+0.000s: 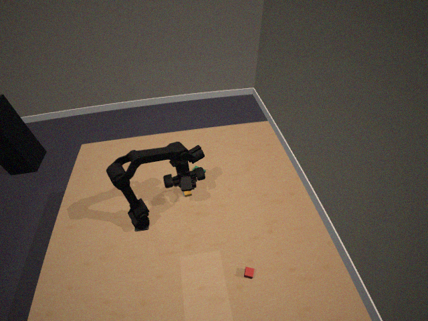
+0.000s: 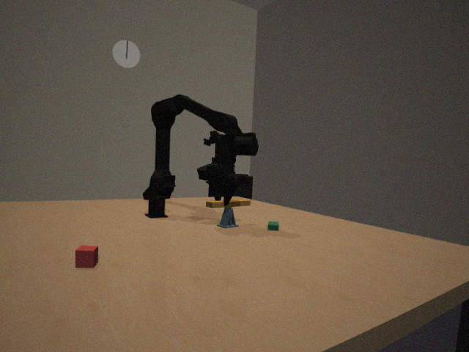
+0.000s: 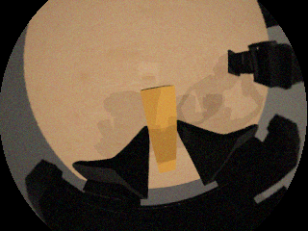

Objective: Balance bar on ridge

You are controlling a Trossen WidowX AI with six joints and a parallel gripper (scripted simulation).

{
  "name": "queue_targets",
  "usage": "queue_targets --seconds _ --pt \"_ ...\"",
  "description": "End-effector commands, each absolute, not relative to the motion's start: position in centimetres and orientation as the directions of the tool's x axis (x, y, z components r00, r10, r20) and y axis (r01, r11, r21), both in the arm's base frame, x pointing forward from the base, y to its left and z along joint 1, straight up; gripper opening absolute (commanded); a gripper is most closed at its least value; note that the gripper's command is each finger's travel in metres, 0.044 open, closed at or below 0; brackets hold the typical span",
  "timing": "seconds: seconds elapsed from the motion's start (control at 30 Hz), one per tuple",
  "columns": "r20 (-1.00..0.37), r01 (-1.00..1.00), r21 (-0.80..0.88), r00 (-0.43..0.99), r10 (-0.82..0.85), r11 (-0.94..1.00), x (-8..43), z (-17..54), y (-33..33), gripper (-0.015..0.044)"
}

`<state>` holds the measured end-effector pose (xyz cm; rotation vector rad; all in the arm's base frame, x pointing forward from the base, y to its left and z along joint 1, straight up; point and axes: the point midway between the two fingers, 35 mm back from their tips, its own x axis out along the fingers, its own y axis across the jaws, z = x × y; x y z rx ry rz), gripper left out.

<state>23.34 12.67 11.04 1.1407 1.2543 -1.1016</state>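
The wood-topped desk (image 1: 269, 221) (image 2: 212, 287) (image 3: 96, 63) carries a red cube (image 1: 249, 272) (image 2: 86, 257), a small green block (image 1: 196, 166) (image 2: 272, 226), a blue-gray ridge stand (image 2: 227, 218) and the arm's black base (image 1: 140, 229) (image 2: 155, 216).

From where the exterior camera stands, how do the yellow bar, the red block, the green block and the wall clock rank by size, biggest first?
Unsure for first: wall clock and red block look about alike
Unclear: yellow bar, long but partly covered
Smallest: green block
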Motion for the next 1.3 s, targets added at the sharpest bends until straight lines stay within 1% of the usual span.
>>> queue_targets --seconds 0.0,0.23,0.53,0.57,0.7,1.0,1.27 --pt "-1.000 0.993 0.022 0.021 0.012 0.117 23.3 11.0 12.7 0.0185" --pt "-1.000 0.993 0.022 0.021 0.012 0.117 23.3 11.0 12.7 0.0185" --pt "-1.000 0.993 0.022 0.021 0.012 0.117 23.3 11.0 12.7 0.0421" --pt "-1.000 0.993 0.022 0.021 0.012 0.117 23.3 11.0 12.7 0.0440" --pt "-1.000 0.993 0.022 0.021 0.012 0.117 23.4 11.7 12.7 0.0440" --pt "-1.000 0.993 0.022 0.021 0.012 0.117 23.2 20.9 12.6 0.0440" --pt "-1.000 0.993 0.022 0.021 0.012 0.117 23.1 21.0 12.6 0.0440"
